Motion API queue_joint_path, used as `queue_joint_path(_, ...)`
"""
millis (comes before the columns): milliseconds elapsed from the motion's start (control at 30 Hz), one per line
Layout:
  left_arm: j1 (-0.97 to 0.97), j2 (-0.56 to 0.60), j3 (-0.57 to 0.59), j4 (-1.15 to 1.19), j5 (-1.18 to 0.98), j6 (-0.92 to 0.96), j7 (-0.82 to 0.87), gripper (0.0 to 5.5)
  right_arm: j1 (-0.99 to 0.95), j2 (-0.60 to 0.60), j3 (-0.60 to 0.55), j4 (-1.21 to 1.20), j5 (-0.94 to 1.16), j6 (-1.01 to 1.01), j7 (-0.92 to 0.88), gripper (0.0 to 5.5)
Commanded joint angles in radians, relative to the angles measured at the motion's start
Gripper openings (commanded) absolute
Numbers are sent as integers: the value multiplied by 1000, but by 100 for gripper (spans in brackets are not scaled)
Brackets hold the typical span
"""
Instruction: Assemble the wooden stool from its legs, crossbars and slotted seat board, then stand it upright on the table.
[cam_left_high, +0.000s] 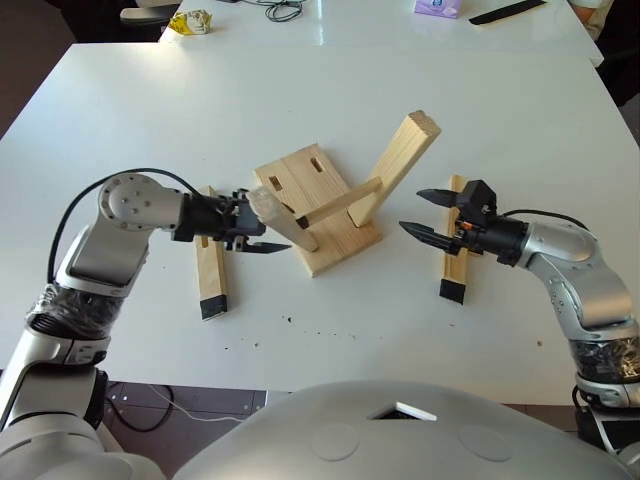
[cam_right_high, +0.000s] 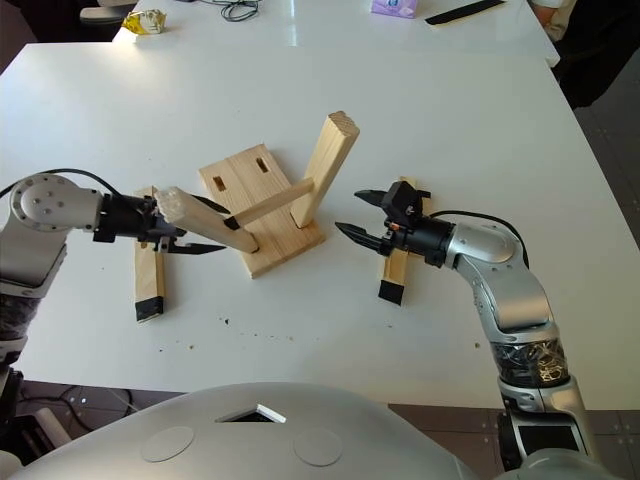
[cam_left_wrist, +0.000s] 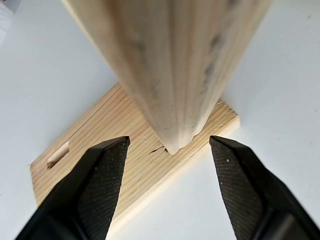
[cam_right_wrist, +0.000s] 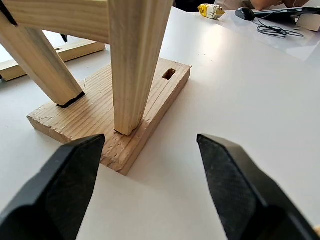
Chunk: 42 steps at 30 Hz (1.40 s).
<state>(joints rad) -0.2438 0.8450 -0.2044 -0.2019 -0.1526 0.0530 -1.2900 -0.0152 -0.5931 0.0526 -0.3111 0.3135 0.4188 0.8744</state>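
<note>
Seat board (cam_left_high: 342, 246) lies flat near the middle of the white table (cam_left_high: 150, 110) with its underside up and the stool half built on it. Two legs stand in its slots. The left leg (cam_left_high: 273, 205) leans out toward my left arm, and the right leg (cam_left_high: 405, 155) tilts up and away to the right. A crossbar (cam_left_high: 340, 202) runs between them. Two more slots (cam_left_high: 315, 160) at the board's far end are open.

My left gripper (cam_left_wrist: 169, 142) sits at the free top of the left leg. Its black fingers (cam_left_wrist: 100, 185) are spread wide. In the left wrist view the leg runs down between them to its foot in the board. I cannot tell whether either pad touches the wood.

My right gripper (cam_left_high: 410, 209) hangs just to the right of the board and points at it. Its two fingers are parted wide and hold nothing. In the right wrist view they frame the right leg's foot, seated at the board's near edge.

A loose leg (cam_left_high: 211, 275) lies flat on the table under my left forearm. Another spare leg (cam_left_high: 455, 270) lies under the right gripper. Each has a dark near end, and both lie apart from the board.

A yellow packet (cam_left_high: 190, 22) rests at the table's far edge.
</note>
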Motion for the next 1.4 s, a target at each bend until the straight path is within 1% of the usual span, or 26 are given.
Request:
queue_joint_path(33, 25, -21, -25, -88, -42, 83, 15, 298, 10, -41, 28, -42, -3, 20, 24, 344)
queue_joint_path(167, 31, -12, -14, -96, -56, 99, 8, 298, 39, -96, 33, -88, 22, 46, 73, 344)
queue_joint_path(267, -58, -36, -16, 34, 2, 42, 38, 298, 72, -132, 57, -124, 35, 58, 120, 344)
queue_joint_path(333, -154, -82, -23, 170, 55, -11, 92, 298, 81, -142, 80, -133, 42, 65, 138, 344)
queue_joint_path(467, -362, -205, -54, 498, 193, -182, 261, 298, 61, -103, 123, -102, 35, 71, 119, 344)
queue_joint_path(600, -484, -290, -101, 789, 310, -399, 381, 298, 37, -53, 176, -84, 45, 92, 105, 344)
queue_joint_path(733, -551, -328, -176, 1070, 451, -624, 503, 298, 31, -6, 249, -72, 31, 107, 90, 344)
queue_joint_path(833, -563, -327, -233, 1222, 556, -736, 595, 298, 20, 17, 285, -49, 21, 112, 80, 344)
queue_joint_path(967, -541, -311, -272, 1326, 623, -816, 662, 298, -4, 45, 311, -15, 21, 118, 69, 344)
queue_joint_path(1067, -517, -303, -290, 1366, 643, -851, 682, 298, -17, 82, 325, 9, 11, 112, 38, 344)
queue_joint_path(1200, -494, -296, -284, 1377, 611, -875, 654, 298, -19, 119, 327, 15, 9, 114, -3, 344)
queue_joint_path(1400, -499, -281, -266, 1380, 567, -870, 609, 298, -2, 111, 356, 35, -32, 96, -25, 344)
